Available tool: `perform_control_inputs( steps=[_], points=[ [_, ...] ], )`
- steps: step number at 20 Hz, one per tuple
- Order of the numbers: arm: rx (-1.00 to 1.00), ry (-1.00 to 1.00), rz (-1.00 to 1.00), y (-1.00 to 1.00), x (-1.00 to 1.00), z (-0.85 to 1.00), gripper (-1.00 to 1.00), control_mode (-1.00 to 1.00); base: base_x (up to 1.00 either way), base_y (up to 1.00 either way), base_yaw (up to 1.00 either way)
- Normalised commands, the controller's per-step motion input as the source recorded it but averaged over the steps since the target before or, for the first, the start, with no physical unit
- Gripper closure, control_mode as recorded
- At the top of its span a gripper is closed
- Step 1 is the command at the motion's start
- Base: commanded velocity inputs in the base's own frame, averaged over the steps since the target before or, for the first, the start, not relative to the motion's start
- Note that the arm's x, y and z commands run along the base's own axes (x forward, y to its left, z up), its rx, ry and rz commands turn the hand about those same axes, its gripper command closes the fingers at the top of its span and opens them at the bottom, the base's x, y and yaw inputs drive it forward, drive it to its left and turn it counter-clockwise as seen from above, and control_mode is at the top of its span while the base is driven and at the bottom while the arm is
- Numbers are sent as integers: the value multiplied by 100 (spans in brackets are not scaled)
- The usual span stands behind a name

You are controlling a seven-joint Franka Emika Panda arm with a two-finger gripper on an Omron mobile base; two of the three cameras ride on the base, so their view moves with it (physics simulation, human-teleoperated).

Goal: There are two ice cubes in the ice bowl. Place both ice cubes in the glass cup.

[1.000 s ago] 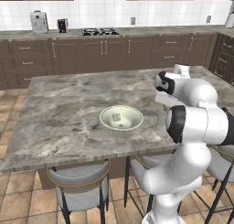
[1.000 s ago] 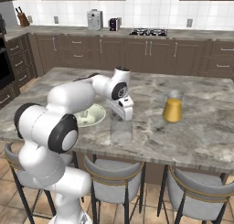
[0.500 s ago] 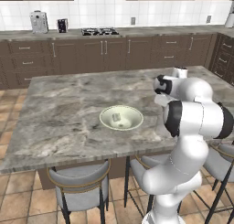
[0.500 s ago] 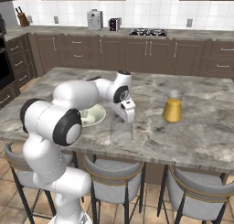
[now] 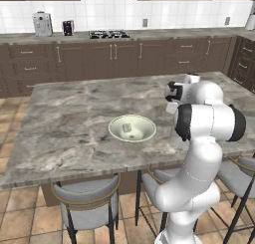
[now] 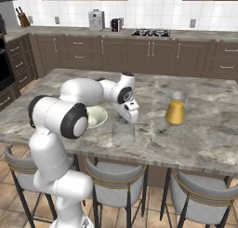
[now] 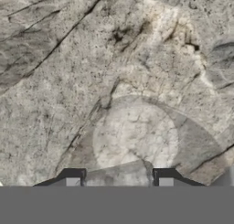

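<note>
The ice bowl [image 6: 98, 116] is partly hidden by the arm only in the right base view; the gripper [image 7: 119, 182] fingertips are cut off below.

We see a glossy white Franka Panda arm [image 5: 206, 123] built of rounded, bulbous segments, with dark grey-black discs capping its joints. Its white hand [image 6: 130, 110] is boxy, and two small dark finger tips [image 7: 73, 178] carry pale grey pads.
</note>
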Motion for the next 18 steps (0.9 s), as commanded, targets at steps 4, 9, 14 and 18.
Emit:
perform_control_inputs(
  steps=[4,9,14,18],
  points=[
    [-1,1,0,-7,11,-27,100,-100,0,0,0],
    [-1,0,0,-7,12,-25,100,-100,0,0,0],
    [-1,0,0,-9,3,-23,100,-100,0,0,0],
    [0,0,0,-5,-4,-7,-100,-100,0,0,0]
  ],
)
